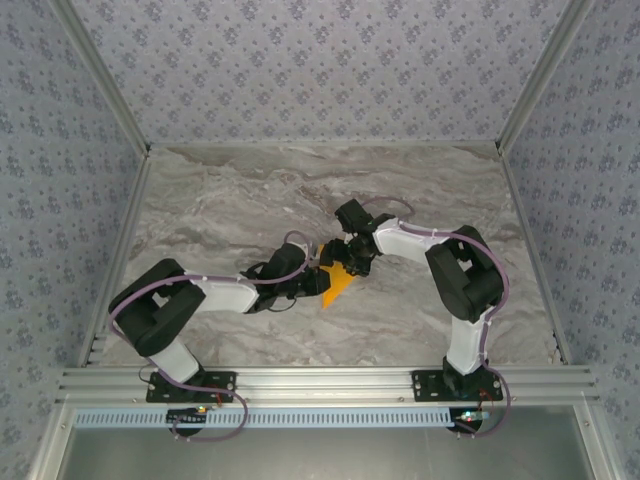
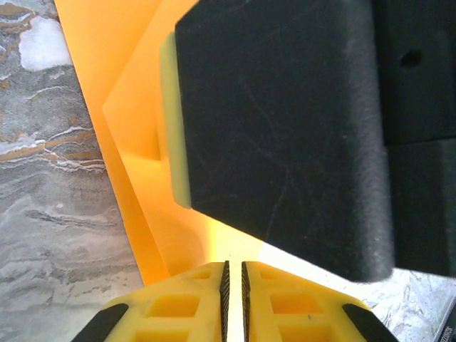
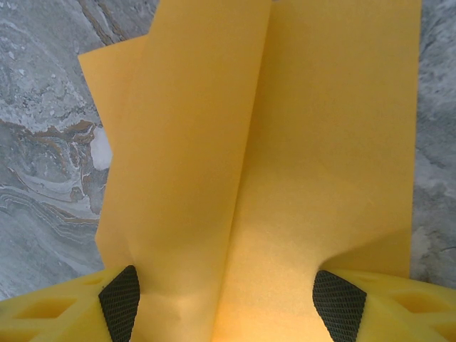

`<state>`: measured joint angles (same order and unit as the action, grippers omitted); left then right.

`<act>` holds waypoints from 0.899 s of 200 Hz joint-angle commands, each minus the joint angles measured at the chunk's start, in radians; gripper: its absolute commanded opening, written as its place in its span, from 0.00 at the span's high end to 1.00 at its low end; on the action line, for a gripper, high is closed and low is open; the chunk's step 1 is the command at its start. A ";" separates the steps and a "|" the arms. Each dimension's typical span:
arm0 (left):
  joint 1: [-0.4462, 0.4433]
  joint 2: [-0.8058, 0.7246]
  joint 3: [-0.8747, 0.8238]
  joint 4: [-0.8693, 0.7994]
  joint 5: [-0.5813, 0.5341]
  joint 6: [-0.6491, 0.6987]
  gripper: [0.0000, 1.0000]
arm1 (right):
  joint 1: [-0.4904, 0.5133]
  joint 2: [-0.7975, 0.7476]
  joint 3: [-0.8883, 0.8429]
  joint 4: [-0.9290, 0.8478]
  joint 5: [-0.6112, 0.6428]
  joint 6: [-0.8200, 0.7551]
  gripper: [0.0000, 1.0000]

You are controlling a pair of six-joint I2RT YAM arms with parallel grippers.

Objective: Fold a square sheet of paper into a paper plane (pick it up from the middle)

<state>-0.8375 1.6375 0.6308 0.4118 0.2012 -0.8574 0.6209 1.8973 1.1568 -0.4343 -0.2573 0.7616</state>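
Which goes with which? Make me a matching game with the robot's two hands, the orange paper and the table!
Things:
1. left hand
2. right hand
3. orange paper
4. table

How they look:
A. grey marble swirls
B. fingers wide apart, paper between them
C. folded, with a long crease down it
D. fingers almost touching

Pairs: 1-D, 2-B, 3-C, 4-A

Grey-brown veined marble-patterned table (image 1: 240,190), evenly lit. Blue-grey floral-print wall panels (image 1: 320,60) on three sides. Silver aluminium frame rail (image 1: 330,381) along near edge. Slanted aluminium corner posts (image 1: 103,75) at back.
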 commanded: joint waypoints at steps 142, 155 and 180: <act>0.005 0.059 0.043 -0.044 -0.021 0.009 0.86 | 0.018 0.151 -0.089 -0.039 0.057 -0.017 0.33; 0.003 0.063 0.045 -0.046 -0.023 0.009 0.86 | 0.018 0.151 -0.092 -0.036 0.053 -0.018 0.32; 0.005 0.066 0.047 -0.055 -0.030 0.009 0.87 | 0.017 0.147 -0.095 -0.033 0.053 -0.021 0.30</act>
<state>-0.8375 1.6917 0.6537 0.3836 0.1875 -0.8574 0.6209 1.8973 1.1545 -0.4381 -0.2470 0.7616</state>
